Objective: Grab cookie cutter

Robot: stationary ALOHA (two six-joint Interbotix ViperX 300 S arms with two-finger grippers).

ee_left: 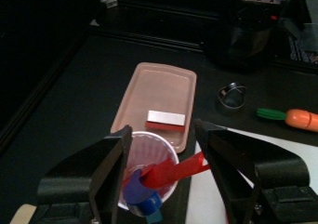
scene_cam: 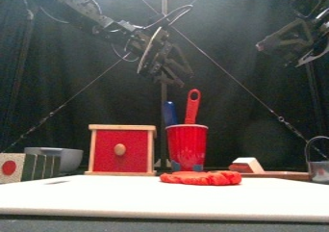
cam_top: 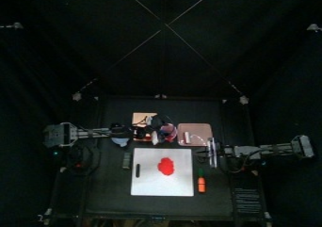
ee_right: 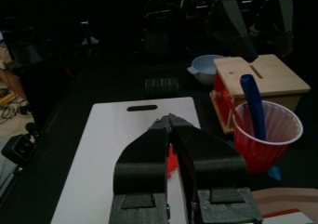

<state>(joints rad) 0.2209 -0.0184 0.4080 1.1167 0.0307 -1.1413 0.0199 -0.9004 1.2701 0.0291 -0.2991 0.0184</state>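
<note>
My left gripper [ee_left: 162,172] gapes wide, empty, above the translucent red plastic cup [ee_left: 147,163], its rim mostly in view. My right gripper [ee_right: 174,135], jaws pinched together, masks the soft red dough [cam_top: 167,164] centre-frame. The small metal ring cutter [ee_left: 231,96] is dim.

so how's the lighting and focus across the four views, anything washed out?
Top view: white board blown out, the surroundings near black. Front view: overhead glare behind the left gripper, red cup sharp. Left wrist view: dim, the own jaws soft, tray readable. Right wrist view: board evenly lit, background dark and cluttered.
</note>
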